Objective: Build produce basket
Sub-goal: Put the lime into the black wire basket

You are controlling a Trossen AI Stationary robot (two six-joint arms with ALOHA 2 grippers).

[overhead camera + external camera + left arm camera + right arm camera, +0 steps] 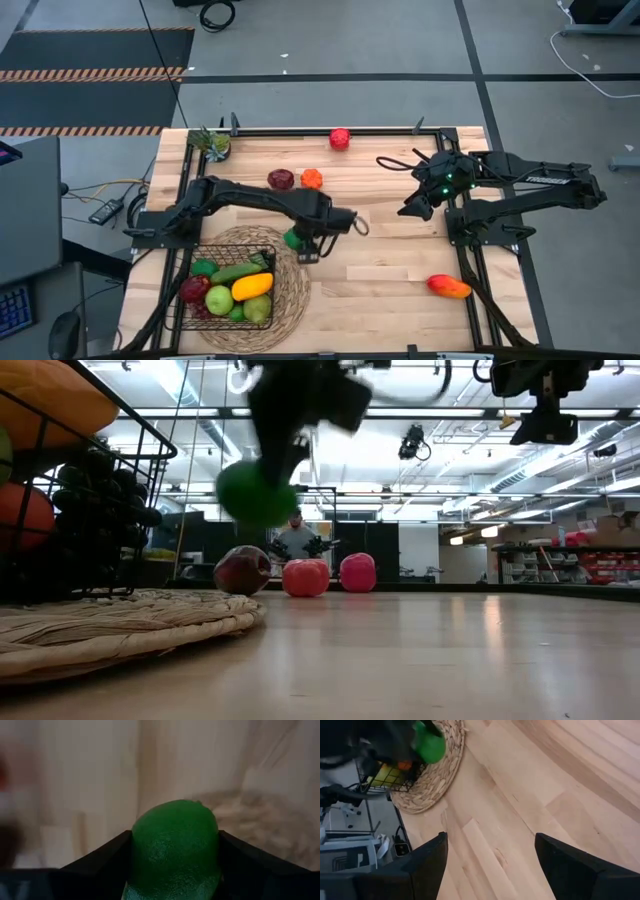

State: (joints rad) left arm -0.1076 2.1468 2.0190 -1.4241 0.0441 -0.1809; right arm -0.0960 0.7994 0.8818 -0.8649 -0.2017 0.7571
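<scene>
My left gripper is shut on a green lime, which hangs in the air just beyond the right rim of the woven mat. The black wire basket stands on that mat and holds several produce pieces, among them a yellow squash and a green pear. On the bare table lie a dark red fruit, an orange, a red apple and a mango. My right gripper waits open by the table's right edge. My left gripper pinches the lime by its two opposite sides between its two fingers. The fingers come from above and point down. The lime is lifted clear of the table and sits between the fingers with its rounded end toward the table.
A small potted plant stands in the far left corner. A metal frame runs along the table's edges. Bare wood lies between the mat and the mango.
</scene>
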